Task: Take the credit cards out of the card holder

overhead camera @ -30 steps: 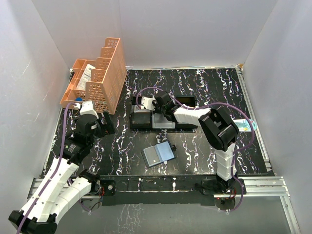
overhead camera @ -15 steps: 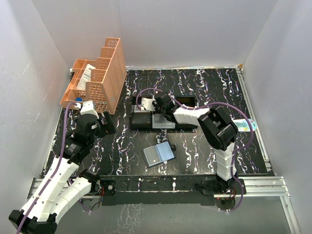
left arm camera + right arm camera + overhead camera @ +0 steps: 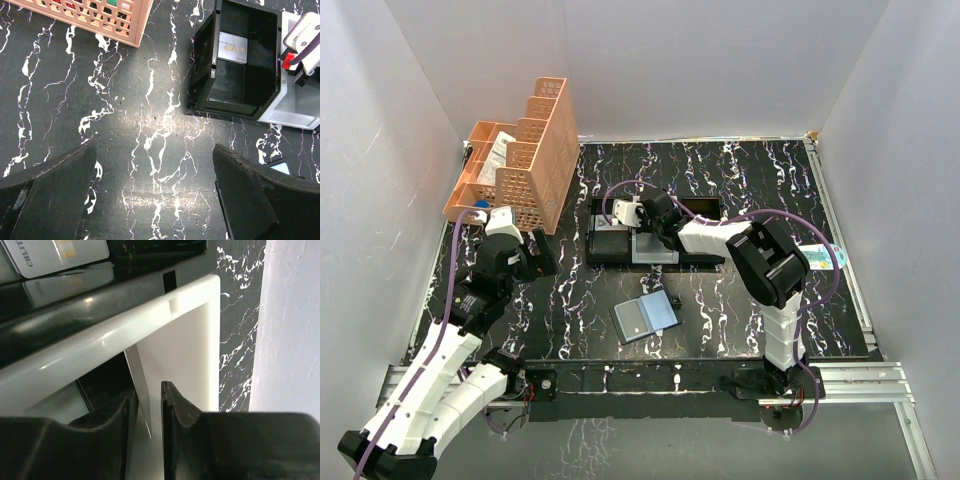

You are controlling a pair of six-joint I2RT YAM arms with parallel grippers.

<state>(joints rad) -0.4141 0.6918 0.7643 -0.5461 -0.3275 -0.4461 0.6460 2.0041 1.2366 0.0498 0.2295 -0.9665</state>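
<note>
The grey-blue card holder (image 3: 645,317) lies open on the black marbled table, near the front middle. Its corner shows in the left wrist view (image 3: 281,166). My right gripper (image 3: 638,222) reaches into the white middle compartment of the tray (image 3: 610,258). In the right wrist view its jaws (image 3: 149,395) stand a narrow gap apart. A thin card (image 3: 137,380) stands tilted between them, leaning on the left finger, with a gap to the right finger. My left gripper (image 3: 535,255) is wide open and empty above bare table (image 3: 155,150). A VIP card (image 3: 232,47) lies in the tray's black compartment.
A peach plastic basket (image 3: 520,165) stands at the back left, its edge also in the left wrist view (image 3: 100,20). A light blue object (image 3: 825,258) lies at the right table edge. White walls enclose the table.
My right gripper has shifted slightly right over the tray's white compartment. The left arm and the card holder have not moved.
</note>
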